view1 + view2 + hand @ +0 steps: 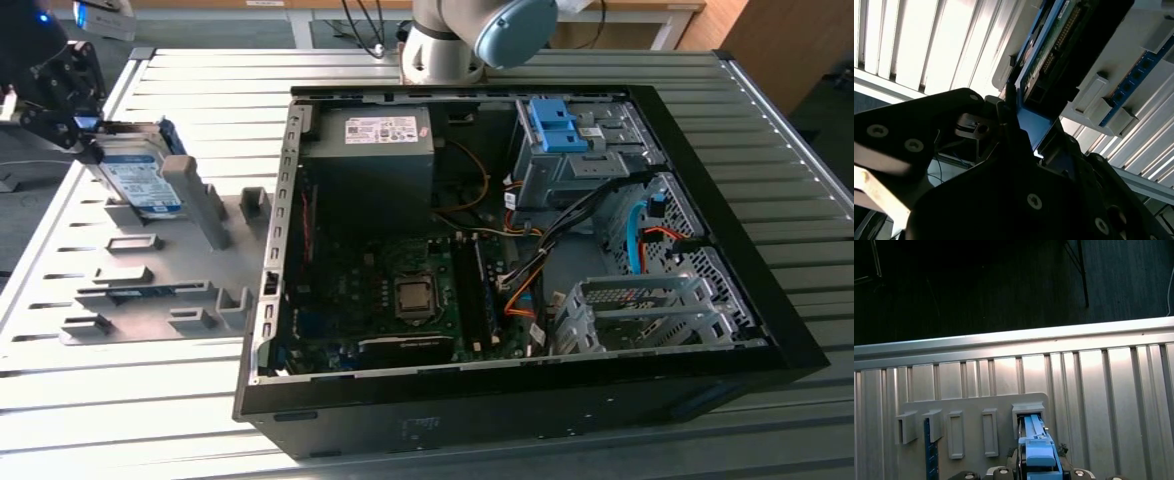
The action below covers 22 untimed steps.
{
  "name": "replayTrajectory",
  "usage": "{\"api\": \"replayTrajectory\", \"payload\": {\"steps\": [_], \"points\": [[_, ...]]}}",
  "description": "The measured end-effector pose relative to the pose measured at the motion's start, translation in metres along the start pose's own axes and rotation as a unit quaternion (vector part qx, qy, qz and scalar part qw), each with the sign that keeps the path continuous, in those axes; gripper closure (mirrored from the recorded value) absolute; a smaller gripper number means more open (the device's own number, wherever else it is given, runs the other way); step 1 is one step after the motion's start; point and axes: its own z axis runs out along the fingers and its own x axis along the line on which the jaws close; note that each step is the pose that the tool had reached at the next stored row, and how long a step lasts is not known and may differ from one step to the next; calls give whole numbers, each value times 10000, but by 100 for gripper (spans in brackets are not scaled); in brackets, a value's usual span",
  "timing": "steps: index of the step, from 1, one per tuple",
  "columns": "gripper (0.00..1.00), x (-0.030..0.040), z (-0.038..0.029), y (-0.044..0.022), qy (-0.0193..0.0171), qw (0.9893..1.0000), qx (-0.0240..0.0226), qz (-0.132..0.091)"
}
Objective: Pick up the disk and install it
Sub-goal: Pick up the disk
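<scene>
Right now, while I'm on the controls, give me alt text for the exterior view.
The gripper is at the top edge of the disk, which stands on edge in a grey slotted holder at the exterior view's left, on a ribbed metal table. An open computer case lies in the middle, motherboard exposed, a blue bracket in its drive bay.
</scene>
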Motion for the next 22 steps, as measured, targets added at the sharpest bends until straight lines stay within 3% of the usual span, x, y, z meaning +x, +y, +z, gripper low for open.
{"api": "replayTrajectory", "payload": {"steps": [3, 9, 15, 22], "points": [[63, 0, 0, 0, -1, 10000, 1, 0], [63, 0, 1, 0, 0, 10000, 1, -3], [63, 1, 1, 0, 7, 9993, 0, -378], [63, 0, 1, 0, 7, 9991, -1, -414]]}}
